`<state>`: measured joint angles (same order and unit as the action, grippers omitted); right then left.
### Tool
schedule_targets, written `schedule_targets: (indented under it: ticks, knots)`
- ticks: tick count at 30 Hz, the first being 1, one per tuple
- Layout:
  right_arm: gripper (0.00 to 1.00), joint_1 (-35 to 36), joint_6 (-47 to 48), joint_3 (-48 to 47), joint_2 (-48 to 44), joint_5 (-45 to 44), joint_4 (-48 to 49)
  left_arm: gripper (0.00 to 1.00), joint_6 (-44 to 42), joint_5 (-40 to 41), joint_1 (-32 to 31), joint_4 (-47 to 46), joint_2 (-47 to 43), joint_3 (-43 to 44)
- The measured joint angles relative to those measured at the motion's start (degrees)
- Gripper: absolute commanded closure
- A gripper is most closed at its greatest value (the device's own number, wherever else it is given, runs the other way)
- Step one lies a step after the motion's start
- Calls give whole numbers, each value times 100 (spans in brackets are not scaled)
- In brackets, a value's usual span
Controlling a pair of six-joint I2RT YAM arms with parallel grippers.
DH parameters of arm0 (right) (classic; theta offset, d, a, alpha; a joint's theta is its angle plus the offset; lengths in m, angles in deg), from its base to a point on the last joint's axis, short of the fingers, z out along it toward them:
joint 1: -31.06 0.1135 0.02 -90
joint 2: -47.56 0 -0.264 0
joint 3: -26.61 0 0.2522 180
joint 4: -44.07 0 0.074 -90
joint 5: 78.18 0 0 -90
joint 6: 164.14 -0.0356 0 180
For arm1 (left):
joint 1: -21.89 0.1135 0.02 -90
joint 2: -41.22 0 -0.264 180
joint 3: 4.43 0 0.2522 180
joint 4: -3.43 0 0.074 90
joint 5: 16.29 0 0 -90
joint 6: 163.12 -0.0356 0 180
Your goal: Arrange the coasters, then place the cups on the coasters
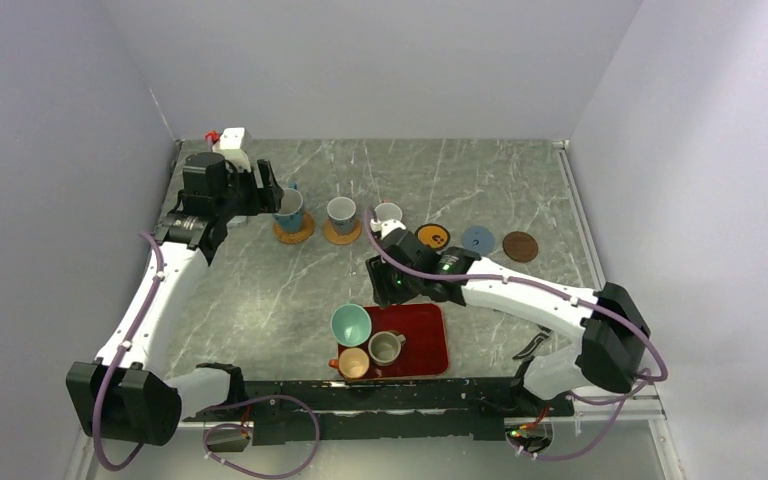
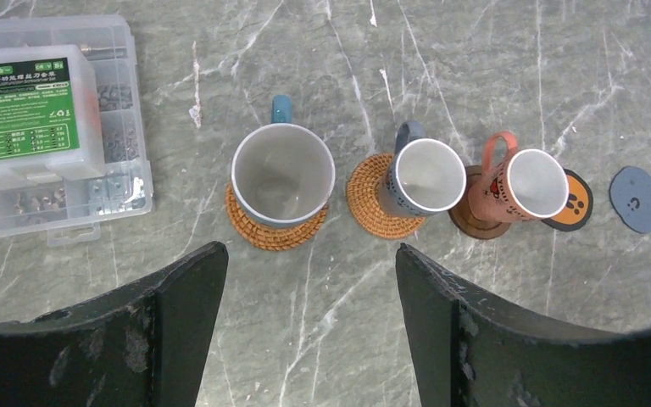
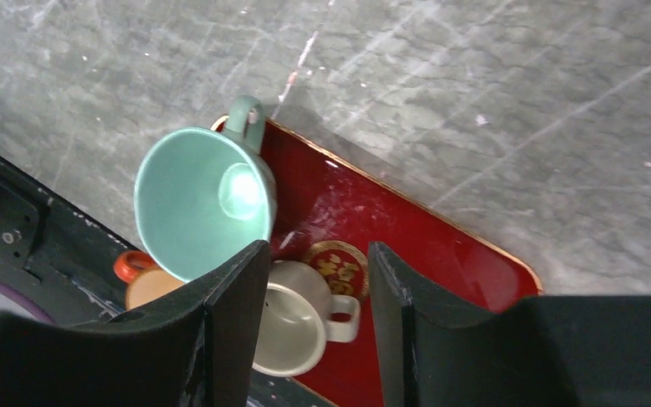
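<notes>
Three cups stand on coasters in a row: a large white cup with a blue handle (image 2: 283, 174) on a woven tan coaster (image 2: 271, 236), a white cup (image 2: 424, 176) on a second tan coaster (image 2: 366, 203), and a pink-orange cup (image 2: 527, 183) on a dark brown coaster (image 2: 473, 225). Bare black-and-orange (image 2: 578, 203), blue-grey (image 2: 636, 198) and dark brown (image 1: 520, 246) coasters lie to their right. My left gripper (image 2: 309, 263) hangs open, empty, just short of the large cup. My right gripper (image 3: 318, 254) is open above the teal (image 3: 199, 199), grey-olive (image 3: 301, 318) and orange (image 3: 148, 284) cups.
The three loose cups sit at the left end of a red rectangular tray (image 3: 441, 246) near the table's front edge (image 1: 420, 345). A clear plastic parts box (image 2: 51, 127) with a green label lies left of the coaster row. Grey walls close in the table.
</notes>
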<state>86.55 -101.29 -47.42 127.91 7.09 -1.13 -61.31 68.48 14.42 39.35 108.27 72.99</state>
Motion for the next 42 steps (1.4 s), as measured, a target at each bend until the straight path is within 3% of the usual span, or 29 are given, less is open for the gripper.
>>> schedule_targets:
  ticks: [10,21,26,31,36,42]
  knots:
    - [53,651,-402,13,658,-120,634,21,9,-70,-57,-2,-184,0]
    - [58,752,-476,15,1198,-402,673,21,9,-59,-61,-2,-203,0]
    - [70,752,-400,15,1432,-389,793,21,9,-61,-61,-2,-203,0]
    - [100,752,-258,122,1574,-306,1019,21,13,-74,-61,-2,-201,0]
    - [100,745,-42,444,1331,-232,1467,21,13,-96,-61,-2,-184,0]
    - [100,745,713,1303,184,-339,1786,21,13,-94,-61,-2,-179,0]
